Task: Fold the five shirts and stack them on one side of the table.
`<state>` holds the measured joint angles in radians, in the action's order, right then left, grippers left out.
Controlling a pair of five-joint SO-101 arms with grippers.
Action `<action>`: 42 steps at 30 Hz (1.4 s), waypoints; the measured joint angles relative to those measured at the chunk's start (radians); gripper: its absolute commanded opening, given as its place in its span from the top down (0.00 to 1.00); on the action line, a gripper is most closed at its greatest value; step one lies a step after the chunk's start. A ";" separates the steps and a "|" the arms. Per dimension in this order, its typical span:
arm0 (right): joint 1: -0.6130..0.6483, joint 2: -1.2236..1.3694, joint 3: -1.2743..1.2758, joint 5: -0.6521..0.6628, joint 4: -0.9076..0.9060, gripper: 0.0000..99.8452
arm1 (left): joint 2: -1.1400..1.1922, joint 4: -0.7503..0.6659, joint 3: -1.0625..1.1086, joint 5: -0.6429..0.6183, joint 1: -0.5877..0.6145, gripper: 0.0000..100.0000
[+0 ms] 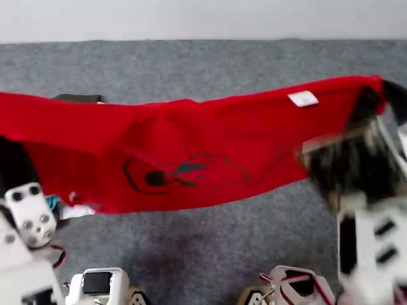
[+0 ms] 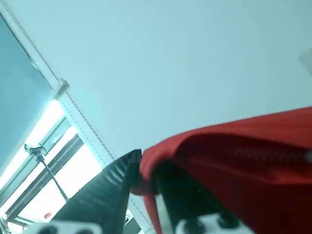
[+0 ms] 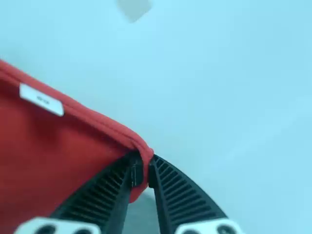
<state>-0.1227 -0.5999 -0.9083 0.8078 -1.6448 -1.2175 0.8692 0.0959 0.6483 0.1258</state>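
While the left gripper [image 2: 147, 165] is clamped on 1 end of the red shirt [image 1: 191, 146] and the right gripper [image 3: 144, 162] pinches its other corner, the shirt hangs stretched between them above the grey worktop [image 1: 210, 254], its white label [image 1: 303, 98] showing.

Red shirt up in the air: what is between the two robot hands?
The red shirt itself stretches from the left hand to the right hand, with its black print near the middle, in the high view.
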 measured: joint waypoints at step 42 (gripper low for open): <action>-0.061 0.350 1.003 0.074 0.976 0.99 | 1.209 -0.427 -0.051 0.020 -0.118 0.98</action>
<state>-0.1841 -0.2501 0.0951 0.8815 -0.6690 -0.0084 0.4427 0.0453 0.6682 0.0077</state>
